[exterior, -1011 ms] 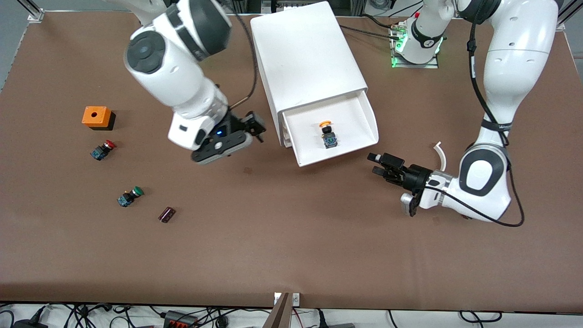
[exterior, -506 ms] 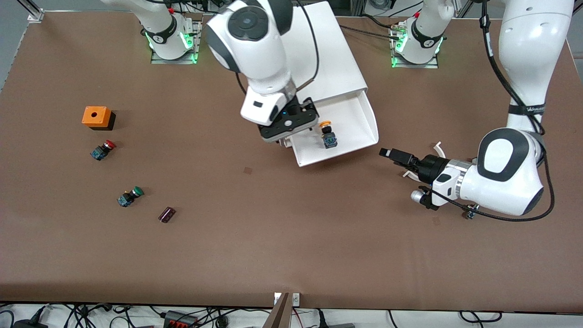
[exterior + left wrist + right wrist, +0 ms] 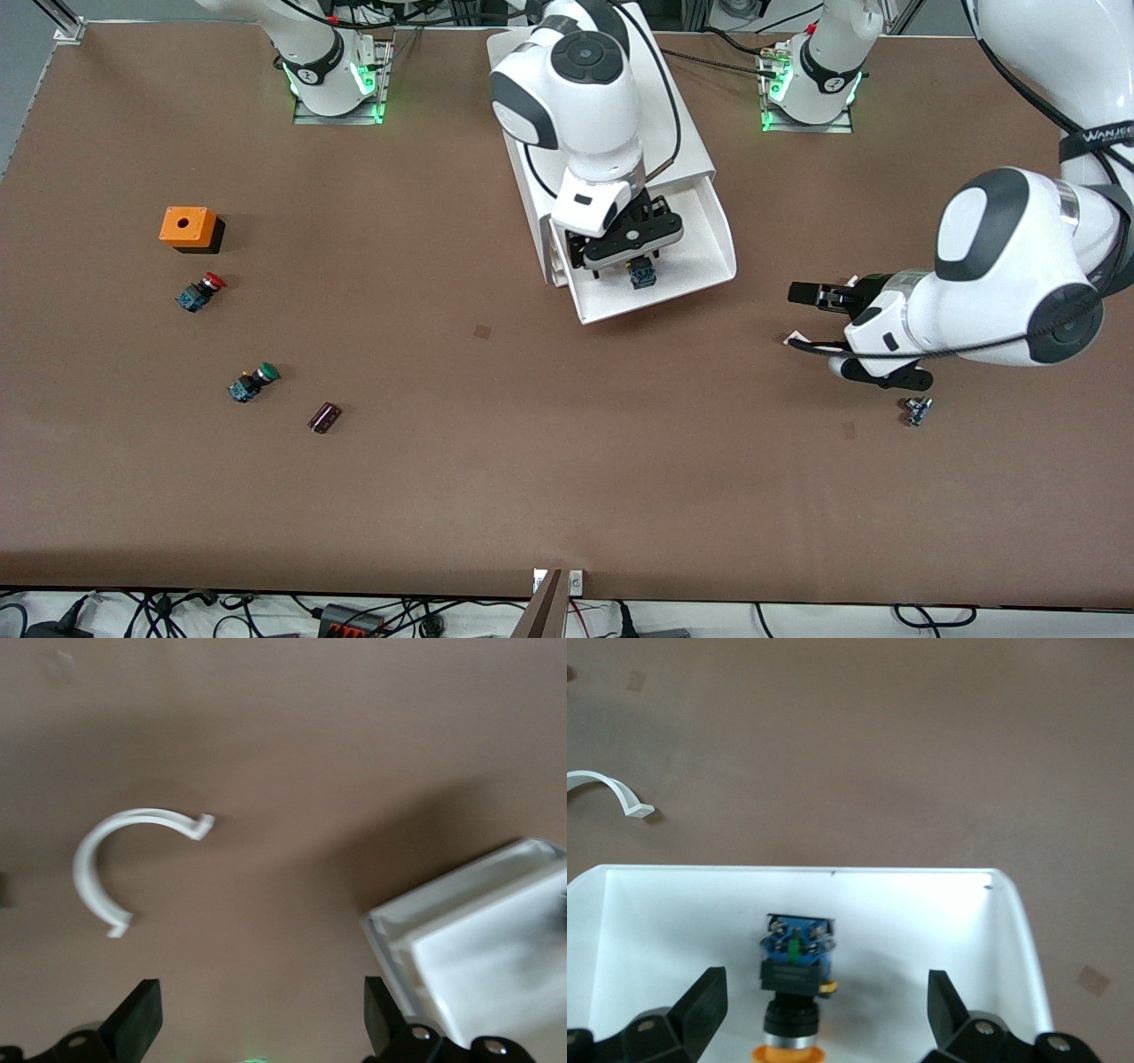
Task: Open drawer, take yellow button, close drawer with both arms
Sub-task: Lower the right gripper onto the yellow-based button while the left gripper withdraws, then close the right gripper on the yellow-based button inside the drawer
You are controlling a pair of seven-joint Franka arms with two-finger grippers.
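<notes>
The white cabinet (image 3: 611,115) has its top drawer (image 3: 704,235) pulled open. The button (image 3: 643,276), dark-bodied with a yellow-orange cap, lies in the drawer. My right gripper (image 3: 631,246) hangs open just over it. In the right wrist view the button (image 3: 796,970) lies between the open fingers of the right gripper (image 3: 824,997), untouched, inside the drawer's rim (image 3: 921,872). My left gripper (image 3: 802,317) is open and empty over the bare table beside the drawer, toward the left arm's end. In the left wrist view the left gripper (image 3: 261,1005) is open, with the drawer's corner (image 3: 478,948) ahead.
A white curved strip (image 3: 104,866) lies on the table by the left gripper. An orange box (image 3: 188,228), a red-capped button (image 3: 200,291), a green-capped button (image 3: 252,382) and a small dark cylinder (image 3: 324,417) lie toward the right arm's end. A tiny part (image 3: 917,411) lies near the left arm.
My right arm has swung from beside the cabinet to over the open drawer, above the button. My left gripper has drawn back from the drawer toward the left arm's end.
</notes>
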